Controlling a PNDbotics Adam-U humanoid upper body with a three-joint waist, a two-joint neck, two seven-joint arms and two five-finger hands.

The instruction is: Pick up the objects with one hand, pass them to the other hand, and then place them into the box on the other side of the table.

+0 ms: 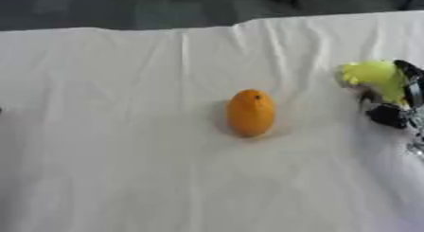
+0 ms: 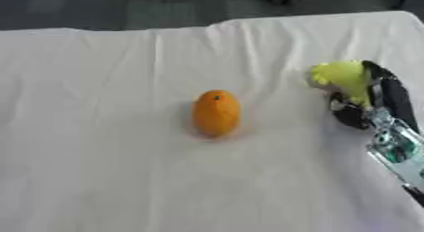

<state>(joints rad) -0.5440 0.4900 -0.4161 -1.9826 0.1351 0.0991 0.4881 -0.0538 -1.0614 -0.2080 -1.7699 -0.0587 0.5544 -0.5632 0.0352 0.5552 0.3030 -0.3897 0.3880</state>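
- Left eye view: an orange fruit lies near the middle of the white tablecloth. At the right edge, the right hand has its fingers curled around a yellow-green object.
- Right eye view: the right hand's silver wrist shows, well apart from the orange fruit.

A smooth, round orange fruit lies near the middle of the white-clothed tabletop, a small dark dot near its far side. It stands alone, touching nothing. At about 2 o'clock from it, well apart, a long yellow-green object sits in the curled fingers of the black right hand.
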